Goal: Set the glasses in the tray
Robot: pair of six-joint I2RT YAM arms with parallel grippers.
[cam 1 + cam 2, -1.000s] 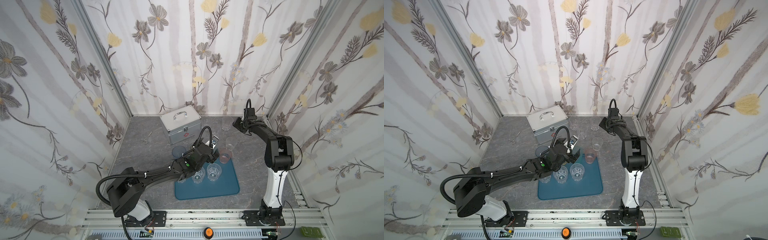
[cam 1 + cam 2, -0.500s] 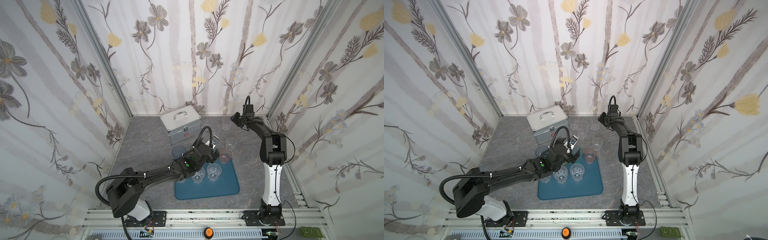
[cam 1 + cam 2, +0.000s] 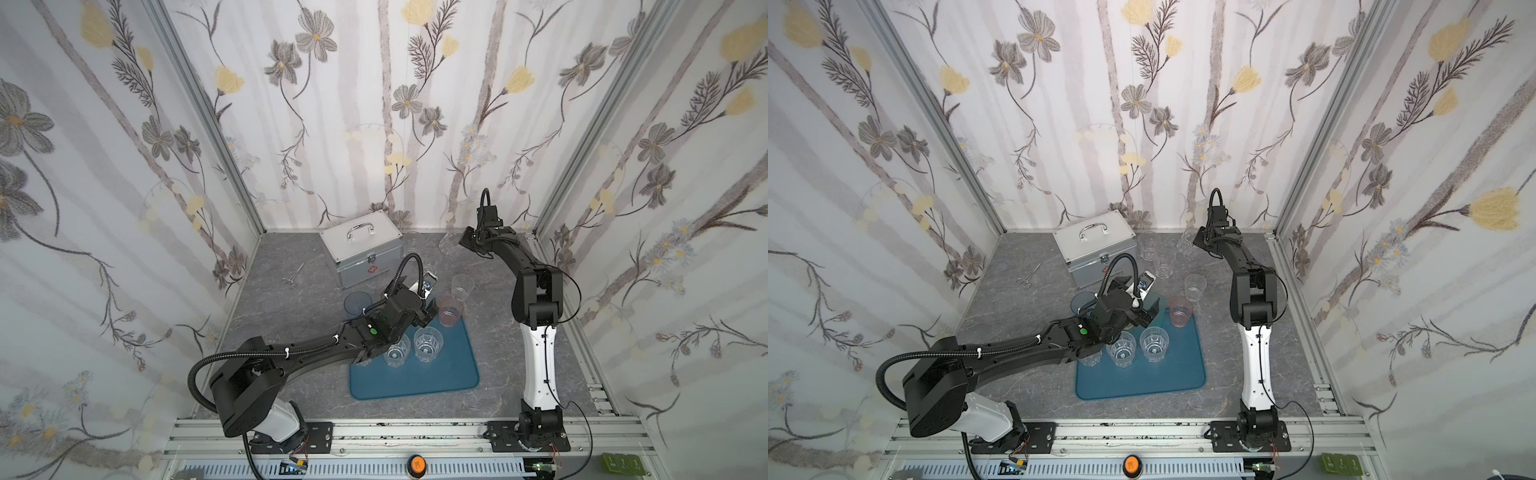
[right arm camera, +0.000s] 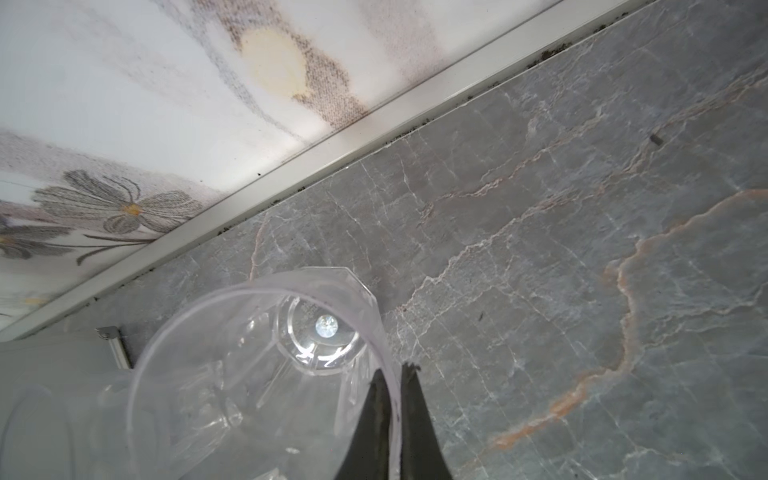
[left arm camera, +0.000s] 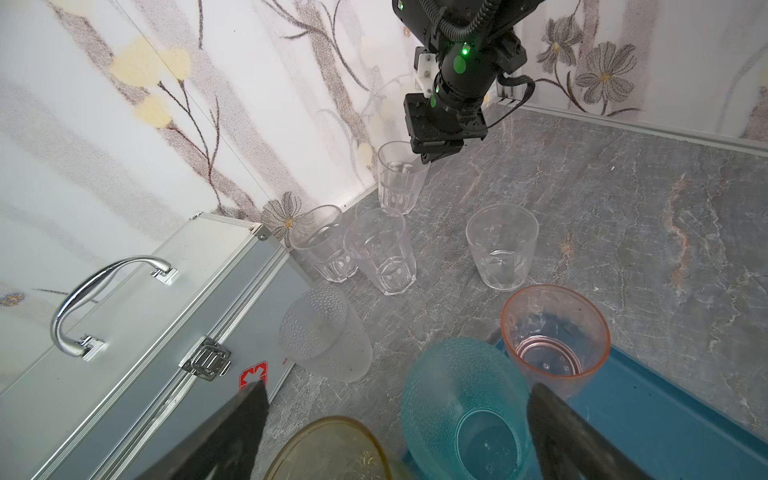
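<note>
The teal-blue tray (image 3: 440, 376) lies at the front middle with clear faceted glasses (image 3: 428, 343) on it and a pink glass (image 3: 451, 311) at its far corner. My left gripper (image 5: 399, 432) hangs open over a teal glass (image 5: 465, 407) and a yellow glass (image 5: 332, 453), gripping neither. By the back wall my right gripper (image 4: 391, 374) is shut on the rim wall of a clear faceted glass (image 4: 257, 374), one finger inside and one outside; both top views show that gripper (image 3: 462, 241) at the clear faceted glass (image 3: 1183, 243).
A silver case (image 3: 361, 253) with a handle stands at the back left of the tray. Several clear glasses (image 5: 382, 253) and a frosted one (image 5: 324, 332) stand between the case and the tray. A blue glass (image 3: 357, 303) and metal forceps (image 3: 293, 274) are to the left.
My right gripper has swung left along the back wall and closed on the clear glass's rim. The left arm and the glasses on the tray have not moved.
</note>
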